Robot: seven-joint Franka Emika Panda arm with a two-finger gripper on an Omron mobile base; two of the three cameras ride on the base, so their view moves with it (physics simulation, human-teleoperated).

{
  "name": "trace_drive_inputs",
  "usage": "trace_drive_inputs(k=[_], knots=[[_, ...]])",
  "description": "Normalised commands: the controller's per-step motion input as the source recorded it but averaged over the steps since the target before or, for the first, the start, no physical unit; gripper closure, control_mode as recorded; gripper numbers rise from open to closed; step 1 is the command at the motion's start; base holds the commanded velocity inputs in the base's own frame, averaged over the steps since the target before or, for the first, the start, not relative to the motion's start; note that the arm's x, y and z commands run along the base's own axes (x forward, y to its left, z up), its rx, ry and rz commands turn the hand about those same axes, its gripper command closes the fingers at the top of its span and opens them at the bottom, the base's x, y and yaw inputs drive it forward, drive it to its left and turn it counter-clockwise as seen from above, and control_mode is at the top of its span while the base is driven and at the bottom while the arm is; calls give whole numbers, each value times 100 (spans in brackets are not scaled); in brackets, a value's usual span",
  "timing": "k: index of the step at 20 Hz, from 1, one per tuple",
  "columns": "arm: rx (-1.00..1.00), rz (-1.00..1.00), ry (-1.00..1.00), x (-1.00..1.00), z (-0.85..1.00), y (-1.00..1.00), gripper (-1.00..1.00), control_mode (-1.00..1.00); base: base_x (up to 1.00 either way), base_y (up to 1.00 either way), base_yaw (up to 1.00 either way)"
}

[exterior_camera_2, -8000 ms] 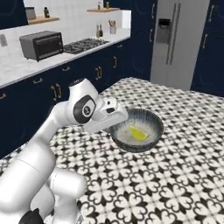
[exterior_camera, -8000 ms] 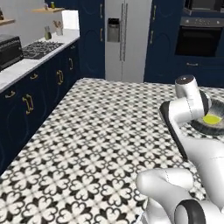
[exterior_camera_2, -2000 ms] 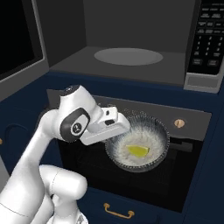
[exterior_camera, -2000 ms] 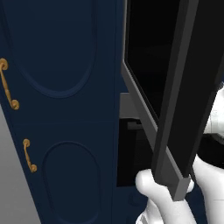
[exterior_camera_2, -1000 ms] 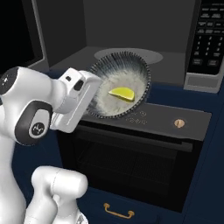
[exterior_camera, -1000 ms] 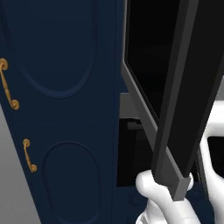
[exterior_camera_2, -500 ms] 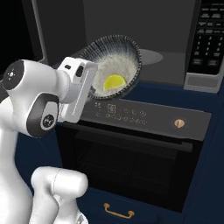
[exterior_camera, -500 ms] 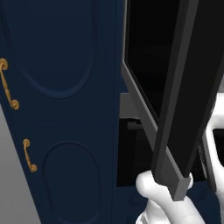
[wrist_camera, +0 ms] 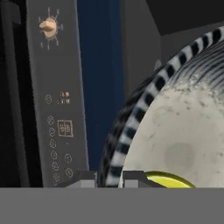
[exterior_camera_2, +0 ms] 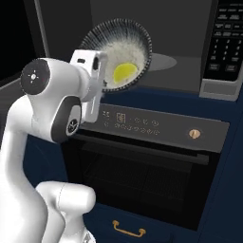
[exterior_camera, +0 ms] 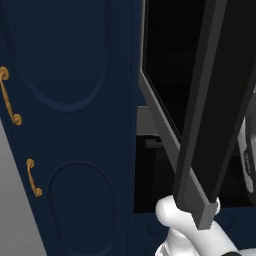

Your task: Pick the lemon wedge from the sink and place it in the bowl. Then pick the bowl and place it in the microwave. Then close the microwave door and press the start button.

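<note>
Left base view: microwave door swung open, seen edge-on, black glass in a grey frame running diagonally from the top right down to its lower corner at bottom centre. Navy cabinet to the left with two brass handles near its left edge. White arm comes up just under the door's lower corner.

Right base view: arm bent up from the lower left. Gripper is clamped tight on the left rim of the bowl. Bowl is tipped steeply, nearly on edge, mouth facing the camera, held in the air at the front lip of the microwave opening, not resting on its floor. Lemon wedge sits low inside the bowl, against its pale inner wall. Keypad runs down the microwave's right edge. Oven directly below, with control panel, brass knob toward the panel's right end, dark glass door under it. Drawer pull at the bottom.

Hand view: bowl takes up the right half, striped dark rim curving up, speckled pale inside. Fingertips pinched closed over the rim at the bottom edge. Sliver of wedge just right of them. Oven panel stands vertical on the left, knob at its top.
</note>
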Motion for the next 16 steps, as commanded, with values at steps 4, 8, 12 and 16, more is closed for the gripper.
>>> trace_drive_inputs(k=[4,8,12,16], knots=[[-2,9,6,51,31,0,100,-100,0,0,0],[0,5,16,61,10,0,100,-100,0,0,0],[0,12,5,59,5,0,100,-100,0,0,0],[-2,15,0,50,1,-1,100,-100,0,0,0]])
